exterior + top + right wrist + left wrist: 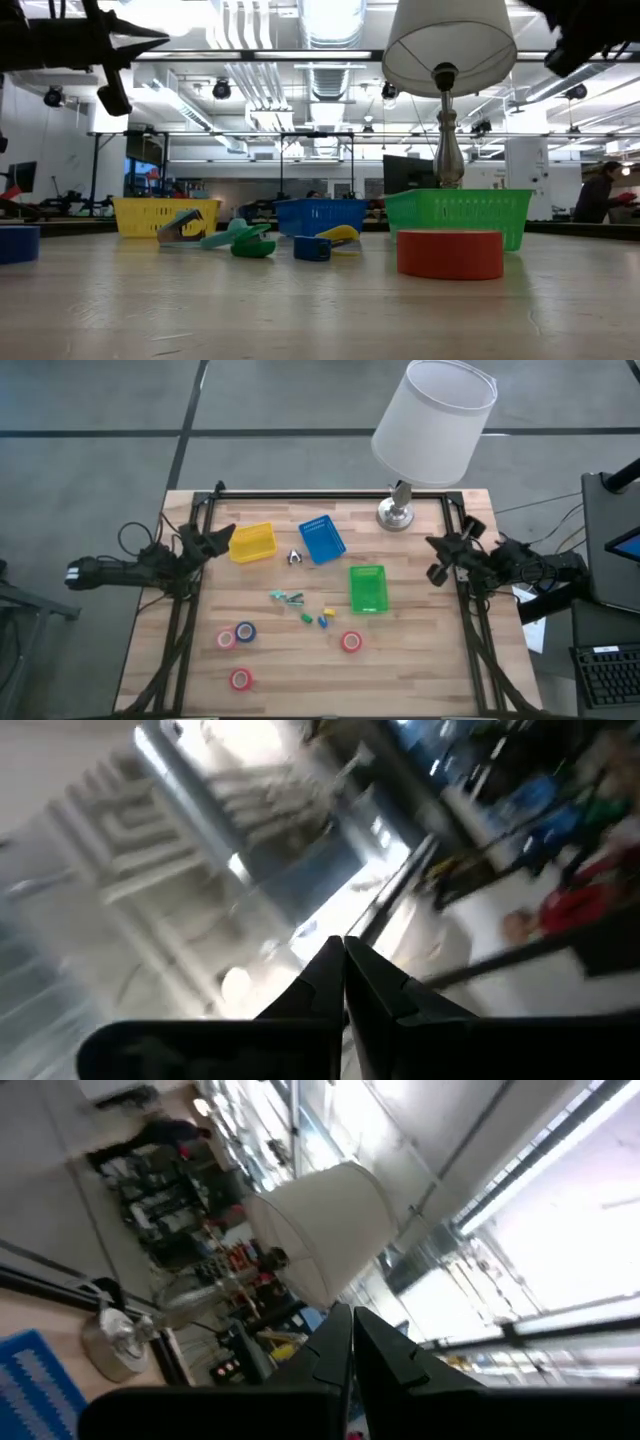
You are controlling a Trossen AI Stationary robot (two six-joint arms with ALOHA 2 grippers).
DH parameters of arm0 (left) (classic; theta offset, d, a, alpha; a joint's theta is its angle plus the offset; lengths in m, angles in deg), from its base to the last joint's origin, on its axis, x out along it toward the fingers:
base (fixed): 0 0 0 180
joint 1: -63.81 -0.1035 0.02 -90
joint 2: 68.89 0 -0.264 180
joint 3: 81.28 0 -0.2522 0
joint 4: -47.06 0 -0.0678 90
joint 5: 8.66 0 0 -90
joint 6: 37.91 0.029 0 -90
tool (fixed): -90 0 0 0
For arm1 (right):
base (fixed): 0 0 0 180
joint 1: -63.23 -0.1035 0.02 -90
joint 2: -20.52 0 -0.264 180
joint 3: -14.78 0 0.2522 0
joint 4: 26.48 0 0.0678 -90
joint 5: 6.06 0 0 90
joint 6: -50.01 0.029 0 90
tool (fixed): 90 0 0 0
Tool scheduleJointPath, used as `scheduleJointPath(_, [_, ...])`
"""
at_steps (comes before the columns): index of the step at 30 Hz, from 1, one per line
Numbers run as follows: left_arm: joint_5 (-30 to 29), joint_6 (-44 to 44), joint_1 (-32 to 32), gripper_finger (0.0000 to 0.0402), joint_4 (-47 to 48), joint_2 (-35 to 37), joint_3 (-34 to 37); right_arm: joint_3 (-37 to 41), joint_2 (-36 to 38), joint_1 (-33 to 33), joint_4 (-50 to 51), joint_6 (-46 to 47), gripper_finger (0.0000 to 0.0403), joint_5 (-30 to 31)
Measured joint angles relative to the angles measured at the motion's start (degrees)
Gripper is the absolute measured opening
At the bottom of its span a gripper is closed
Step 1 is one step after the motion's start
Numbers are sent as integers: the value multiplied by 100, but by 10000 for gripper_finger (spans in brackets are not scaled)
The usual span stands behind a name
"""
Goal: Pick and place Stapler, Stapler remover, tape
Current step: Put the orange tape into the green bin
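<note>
Both grippers, left (222, 540) and right (437, 550), are closed and empty, well apart from the tape rolls (244, 632)

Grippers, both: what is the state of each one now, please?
Left gripper: closed, holding nothing.
Right gripper: closed, holding nothing.

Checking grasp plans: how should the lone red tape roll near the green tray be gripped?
The red roll lies flat, hole up, with clear table around it. Come straight down and pinch across its outer rim, or put one jaw in the core. The right gripper looks nearer.
</note>
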Motion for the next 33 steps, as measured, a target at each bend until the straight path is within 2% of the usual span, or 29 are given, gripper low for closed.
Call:
scheduleJointPath(13, [-108, 190, -2, 19, 51, -131, 0, 2, -11, -2, 2424, -2383, 8, -5])
scheduleJointPath(15, [-60, 135, -2, 19, 48, -161, 0, 2, -11, -2, 2582, -2763, 8, 294])
scheduleJointPath(17, [33, 45, -2, 19, 47, -166, 0, 4, -33, -3, 2330, -3305, 8, 509])
scheduleJointPath(20, [46, -94, -2, 19, 41, -167, 0, -30, -278, -29, 970, -4545, 8, 422])
scheduleJointPath(22, [95, -108, -2, 19, 47, -167, -6, -126, -720, -45, -242, -5377, 8, 416])
scheduleJointPath(24, [192, -87, -2, 19, 56, -202, -73, -348, -1286, -44, -930, -5975, 8, 200])
scheduleJointPath(28, [353, -68, -2, 19, 46, -350, -330, -1092, -2489, -42, -333, -6051, 8, -701])
scheduleJointPath(30, [537, 57, -2, 19, 48, -472, -513, -1479, -3113, -42, 321, -5758, 8, -1009])
scheduleJointPath(33, [887, 317, -2, 19, 42, -710, -811, -2034, -3976, -52, 803, -4871, 9, -1125])
